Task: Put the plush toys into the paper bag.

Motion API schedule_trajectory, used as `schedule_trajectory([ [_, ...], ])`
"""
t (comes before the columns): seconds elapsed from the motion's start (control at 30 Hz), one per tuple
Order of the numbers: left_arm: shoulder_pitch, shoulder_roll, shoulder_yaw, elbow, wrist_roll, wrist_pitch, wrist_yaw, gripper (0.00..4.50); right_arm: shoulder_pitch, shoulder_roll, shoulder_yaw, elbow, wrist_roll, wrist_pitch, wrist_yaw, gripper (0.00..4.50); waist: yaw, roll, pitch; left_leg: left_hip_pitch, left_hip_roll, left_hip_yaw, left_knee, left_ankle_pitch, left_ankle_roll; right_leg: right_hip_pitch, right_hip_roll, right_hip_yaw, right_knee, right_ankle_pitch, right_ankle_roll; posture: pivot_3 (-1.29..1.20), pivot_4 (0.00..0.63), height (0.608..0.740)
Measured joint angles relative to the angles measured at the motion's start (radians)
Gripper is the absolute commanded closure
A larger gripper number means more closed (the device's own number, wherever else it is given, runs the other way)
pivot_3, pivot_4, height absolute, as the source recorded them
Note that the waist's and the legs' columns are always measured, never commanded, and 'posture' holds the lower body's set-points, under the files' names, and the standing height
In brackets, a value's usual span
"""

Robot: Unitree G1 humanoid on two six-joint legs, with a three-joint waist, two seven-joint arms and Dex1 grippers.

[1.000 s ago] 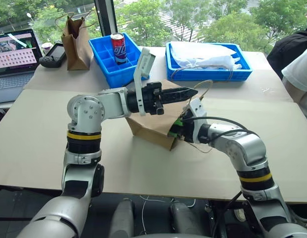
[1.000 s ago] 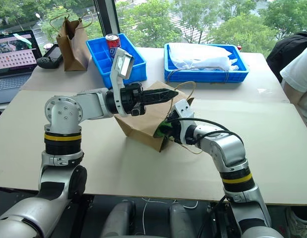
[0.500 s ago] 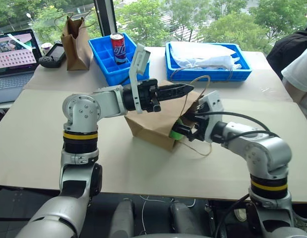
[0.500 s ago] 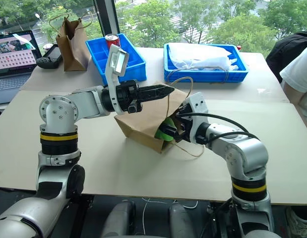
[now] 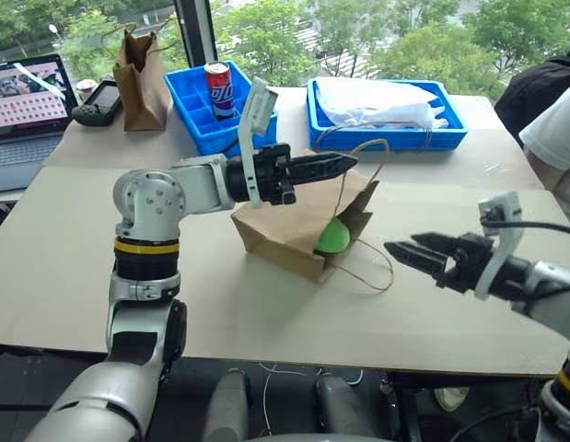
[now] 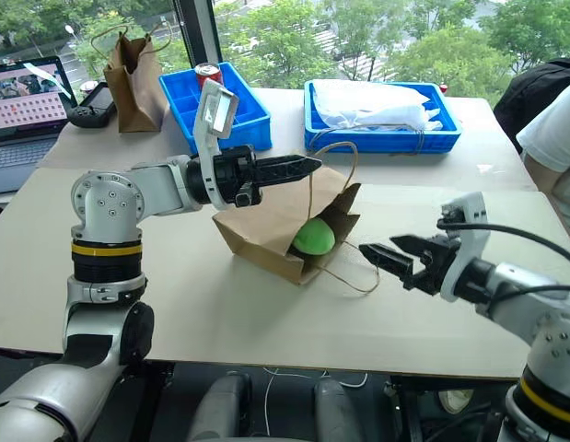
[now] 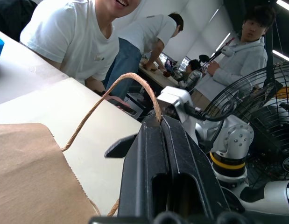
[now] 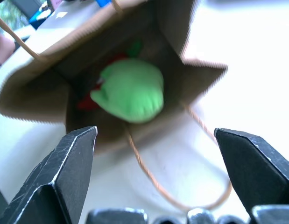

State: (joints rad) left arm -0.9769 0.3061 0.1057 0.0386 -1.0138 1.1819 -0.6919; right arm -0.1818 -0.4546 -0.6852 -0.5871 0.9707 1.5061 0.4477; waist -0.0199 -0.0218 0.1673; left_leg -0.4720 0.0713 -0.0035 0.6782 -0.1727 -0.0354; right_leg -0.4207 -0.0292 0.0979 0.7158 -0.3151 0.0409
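The paper bag [image 5: 283, 230] lies on its side mid-table, mouth toward the right. My left gripper [image 5: 349, 162] is shut on the bag's upper cord handle [image 7: 121, 84] and holds the mouth lifted. The lime-green plush toy [image 5: 332, 237] sits just inside the mouth. In the right wrist view the red plush toy [image 8: 90, 100] lies behind the green one [image 8: 130, 91], deeper in the bag. My right gripper [image 6: 378, 245] hovers to the right of the bag, apart from it. It is open and nothing is between its fingers.
The bag's lower handle loop [image 5: 372, 272] lies on the table between bag and right gripper. At the back stand two blue bins [image 5: 386, 115], a cola can [image 5: 217, 87], a darker narrow paper bag [image 5: 142, 78] and a laptop [image 5: 27, 97]. A person's sleeve [image 5: 556, 129] is at the far right.
My right gripper has let go of the green toy in the bag's mouth, opened wide and pulled back to the right. The left gripper keeps its hold on the handle.
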Motion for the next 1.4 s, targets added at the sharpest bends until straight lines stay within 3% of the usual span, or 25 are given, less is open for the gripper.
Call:
schedule_trajectory([
  [0.1, -0.001, 0.014, 0.001, 0.005, 0.012, -0.007, -0.007, 4.5, 0.125, 0.183, -0.043, -0.005, 0.06, 0.022, -0.078, 0.01, -0.002, 0.0, 0.0, 0.0, 0.0, 0.0, 0.0, 0.0, 0.0, -0.001, 0.0, 0.0, 0.0, 0.0, 0.0, 0.0, 0.15, 0.676],
  [0.23, -0.001, 0.014, 0.0, 0.009, 0.02, -0.011, -0.008, 4.5, 0.174, 0.39, -0.024, -0.014, 0.168, 0.018, -0.205, 0.01, -0.015, 0.002, 0.0, 0.0, 0.0, 0.0, 0.0, 0.001, 0.001, -0.001, 0.0, 0.0, 0.001, 0.0, 0.0, 0.0, 0.15, 0.676],
  [0.47, -0.001, 0.013, 0.0, 0.009, 0.029, -0.011, -0.007, 4.5, 0.147, 0.515, 0.012, 0.071, 0.234, -0.122, -0.426, 0.01, -0.023, 0.002, 0.0, -0.001, 0.0, -0.001, 0.0, 0.001, 0.002, -0.001, 0.0, 0.0, 0.001, -0.001, 0.001, 0.0, 0.15, 0.676],
  [0.7, -0.001, 0.015, 0.003, 0.006, 0.029, -0.011, 0.002, 4.5, 0.099, 0.532, 0.054, 0.184, 0.257, -0.312, -0.521, 0.01, -0.022, 0.002, 0.0, 0.0, 0.0, -0.001, 0.0, 0.002, 0.002, 0.0, 0.0, 0.0, 0.001, -0.001, 0.001, 0.0, 0.15, 0.676],
  [0.8, -0.001, 0.018, 0.003, -0.001, 0.029, -0.011, 0.003, 4.5, 0.095, 0.534, 0.069, 0.216, 0.288, -0.376, -0.554, 0.67, -0.022, 0.002, 0.0, 0.0, 0.0, -0.001, 0.0, 0.002, 0.002, 0.0, 0.0, 0.0, 0.001, -0.001, 0.001, 0.0, 0.15, 0.676],
  [1.17, 0.001, 0.036, 0.008, -0.004, 0.03, -0.01, 0.003, 4.5, 0.075, 0.521, 0.09, 0.265, 0.409, -0.606, -0.579, 4.45, -0.024, 0.002, 0.0, -0.002, 0.0, -0.001, 0.0, 0.002, 0.002, -0.001, 0.0, 0.0, 0.001, 0.0, 0.0, 0.0, 0.15, 0.676],
  [1.4, 0.001, 0.052, 0.01, 0.0, 0.043, -0.03, -0.002, 4.5, 0.016, 0.45, 0.189, 0.212, 0.473, -0.679, -0.559, 4.48, -0.024, 0.002, 0.0, -0.002, 0.0, -0.001, 0.0, 0.002, 0.002, -0.001, 0.0, 0.0, 0.001, 0.0, 0.0, 0.0, 0.15, 0.676],
])
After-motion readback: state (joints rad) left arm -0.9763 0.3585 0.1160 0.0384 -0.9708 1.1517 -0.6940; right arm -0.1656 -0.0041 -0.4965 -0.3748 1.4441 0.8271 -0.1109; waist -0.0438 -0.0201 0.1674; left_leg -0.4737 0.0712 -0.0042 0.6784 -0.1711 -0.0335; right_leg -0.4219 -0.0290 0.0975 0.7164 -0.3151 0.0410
